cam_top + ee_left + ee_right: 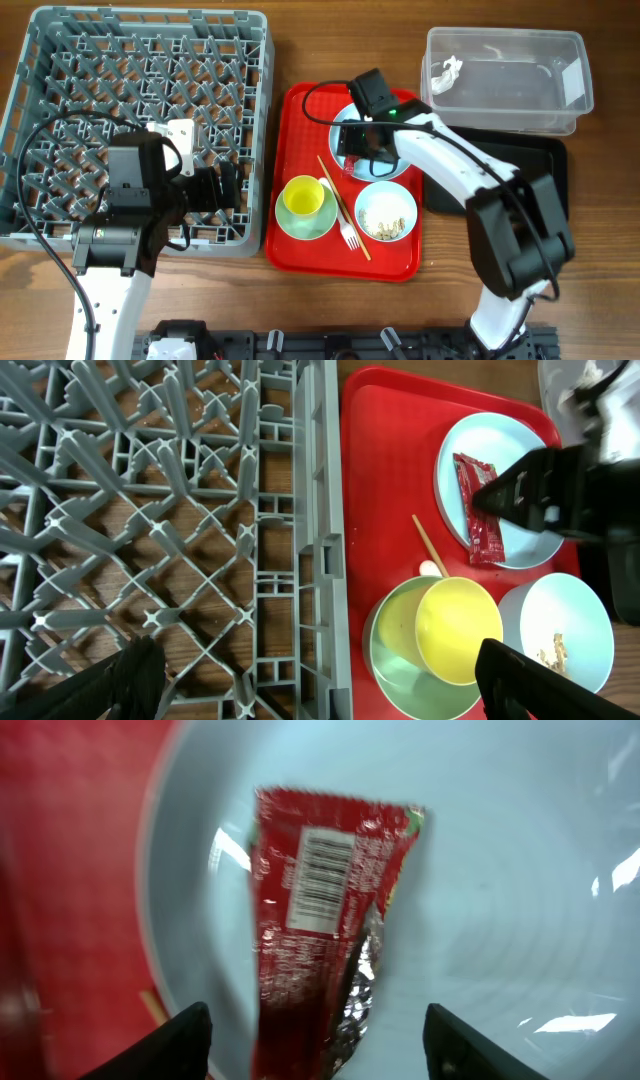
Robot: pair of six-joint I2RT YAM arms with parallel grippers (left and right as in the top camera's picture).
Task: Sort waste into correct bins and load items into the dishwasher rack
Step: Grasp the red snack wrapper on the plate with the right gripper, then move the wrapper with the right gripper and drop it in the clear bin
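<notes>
The right claw (318, 1045) is still closing and is holding nothing. Its fingers are standing either side of the wrapper (322, 920), just above it. The wrapper is lying flat on the plate (500, 870), directly beneath the claw, with its torn foil end nearest the fingertips.

Likely faults:
- The thin film is lying flat and offering little to pinch, so the fingers may be closing on nothing.
- The fingers may be skidding on the smooth plate and shoving it across the red tray (70, 840).
- A weak pinch on the foil end may be dropping the wrapper on the way to the tub (500, 36), beyond the claw.

The left claw (320, 680), well apart, is hanging open and empty over the rack (320, 510) wall.
</notes>
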